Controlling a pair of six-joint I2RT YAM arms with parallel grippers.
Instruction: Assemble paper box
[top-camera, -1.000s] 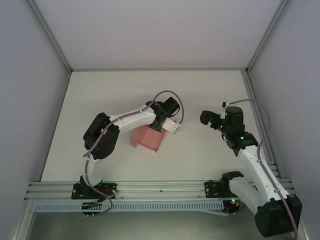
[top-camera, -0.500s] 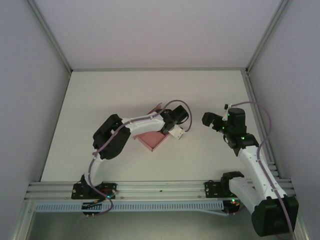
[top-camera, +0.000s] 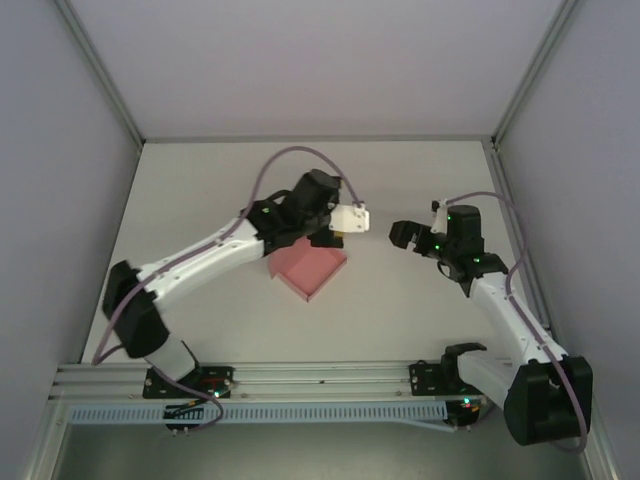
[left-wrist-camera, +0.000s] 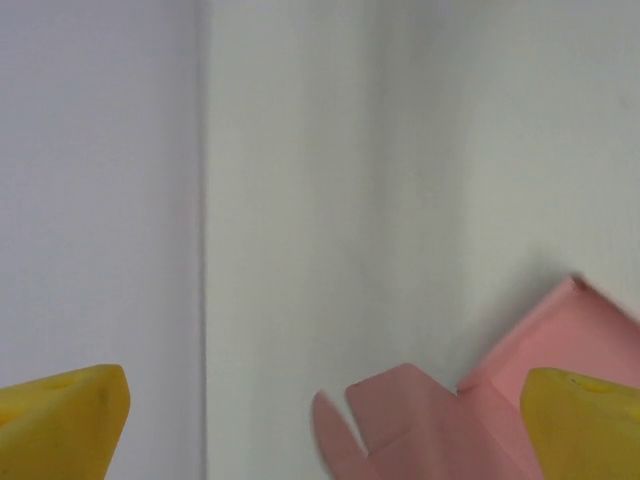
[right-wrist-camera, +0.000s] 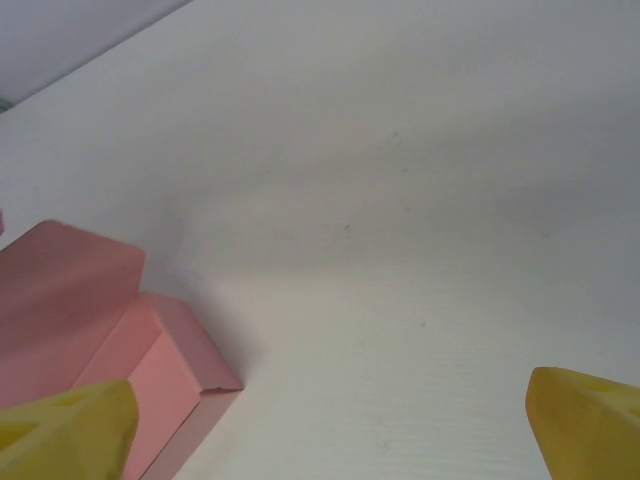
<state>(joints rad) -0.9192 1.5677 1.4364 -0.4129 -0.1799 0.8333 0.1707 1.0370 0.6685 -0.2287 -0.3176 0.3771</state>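
The pink paper box (top-camera: 311, 269) lies on the white table (top-camera: 200, 190) in the middle, partly folded, with a rounded flap sticking out. My left gripper (top-camera: 346, 221) hovers over the box's far right corner, open, with nothing held. In the left wrist view, the box (left-wrist-camera: 560, 345) and its flap lie low at the right, between and below the yellow fingertips (left-wrist-camera: 65, 420) of the left gripper (left-wrist-camera: 322, 428). My right gripper (top-camera: 407, 235) stands open to the right of the box, apart from it. In the right wrist view, a corner of the box (right-wrist-camera: 110, 320) sits at the lower left, beside the open right gripper (right-wrist-camera: 328, 428).
Pale walls enclose the table on three sides, with metal corner posts (top-camera: 105, 85) at the back. A slotted aluminium rail (top-camera: 320, 380) runs along the near edge by the arm bases. Bare table stretches behind the box and to both sides.
My left gripper has opened and let go of the box, then lifted away toward the back right as the arm stretched out. The box now has raised walls. The right gripper shifted slightly left.
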